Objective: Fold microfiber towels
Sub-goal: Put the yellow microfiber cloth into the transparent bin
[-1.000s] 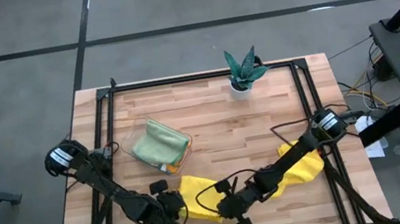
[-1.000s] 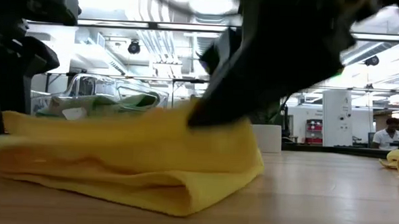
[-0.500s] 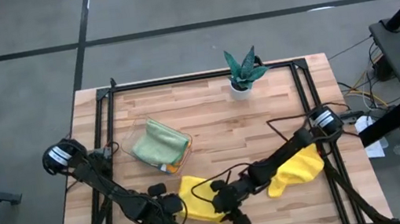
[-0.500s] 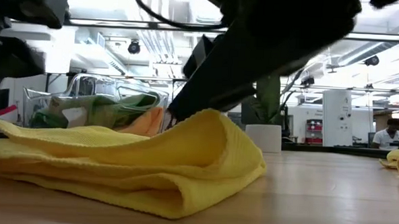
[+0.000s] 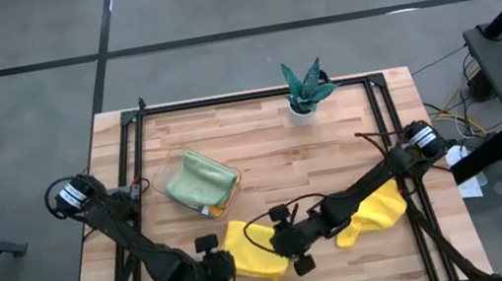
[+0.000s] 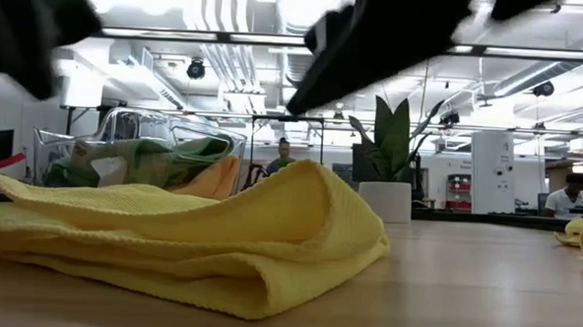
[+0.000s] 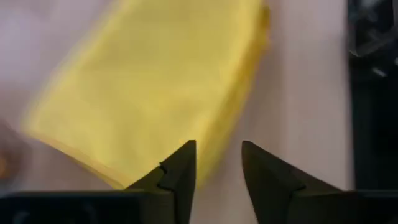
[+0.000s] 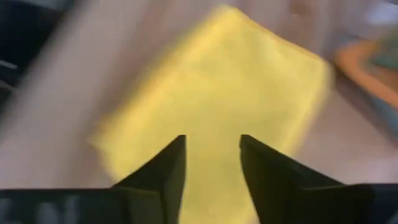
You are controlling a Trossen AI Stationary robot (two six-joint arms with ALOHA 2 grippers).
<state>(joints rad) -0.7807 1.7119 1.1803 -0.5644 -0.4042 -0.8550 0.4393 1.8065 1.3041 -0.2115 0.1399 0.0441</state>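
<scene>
Nearest us, the folded yellow towel now lies on the bench by itself. We have let go: our left gripper and right gripper both hang above it with fingers apart, grasping nothing, where a second ago they pressed on the cloth. We judge this fold finished. Farther off, the second yellow towel waits crumpled; beyond it, the tray holds the green towel.
</scene>
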